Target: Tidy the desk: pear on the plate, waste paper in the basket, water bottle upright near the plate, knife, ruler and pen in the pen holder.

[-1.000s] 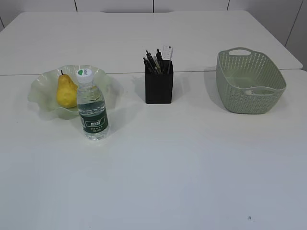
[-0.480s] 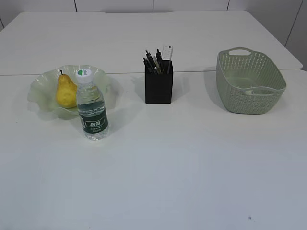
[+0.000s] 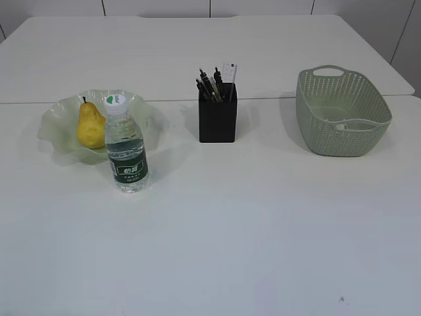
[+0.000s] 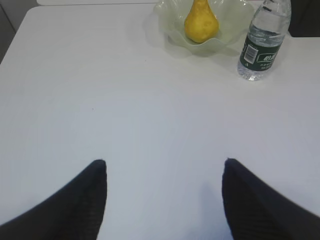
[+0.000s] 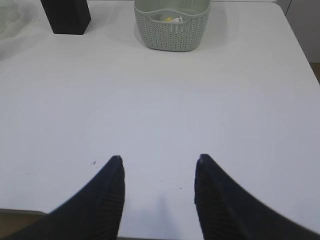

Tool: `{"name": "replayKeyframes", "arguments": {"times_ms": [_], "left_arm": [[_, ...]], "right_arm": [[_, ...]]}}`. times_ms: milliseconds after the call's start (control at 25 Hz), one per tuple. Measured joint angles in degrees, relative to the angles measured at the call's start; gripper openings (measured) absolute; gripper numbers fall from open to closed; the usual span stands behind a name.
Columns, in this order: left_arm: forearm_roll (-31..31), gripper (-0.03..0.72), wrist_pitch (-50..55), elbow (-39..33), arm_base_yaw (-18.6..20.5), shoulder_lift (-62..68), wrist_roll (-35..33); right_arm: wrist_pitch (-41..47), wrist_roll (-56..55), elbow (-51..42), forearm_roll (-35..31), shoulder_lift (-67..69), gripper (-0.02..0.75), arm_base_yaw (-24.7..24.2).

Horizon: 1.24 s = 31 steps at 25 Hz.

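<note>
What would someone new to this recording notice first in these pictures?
Probably the yellow pear lying in the ruffled pale green plate at the left, with the water bottle standing upright just in front of it. Next, the black pen holder in the middle, with pens and a clear ruler sticking out, and the sage green basket on the right holding a bit of waste paper. Both grippers hang open and empty over bare desk.
</note>
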<state>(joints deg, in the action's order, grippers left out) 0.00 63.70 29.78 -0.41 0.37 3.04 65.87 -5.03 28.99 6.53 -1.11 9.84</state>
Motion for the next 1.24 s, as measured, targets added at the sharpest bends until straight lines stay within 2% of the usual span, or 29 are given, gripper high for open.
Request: {"name": "replayKeyframes", "arguments": {"times_ms": [240, 520, 1240], "left_arm": [[0.0, 0.515, 0.0, 0.0, 0.0, 0.0, 0.0], [0.0, 0.515, 0.0, 0.0, 0.0, 0.0, 0.0], [0.0, 0.515, 0.0, 0.0, 0.0, 0.0, 0.0]], "right_arm": [[0.0, 0.0, 0.0, 0.0, 0.0, 0.349, -0.47], [0.0, 0.0, 0.0, 0.0, 0.0, 0.349, -5.38], [-0.04, 0.0, 0.0, 0.0, 0.0, 0.351, -5.53]]}}
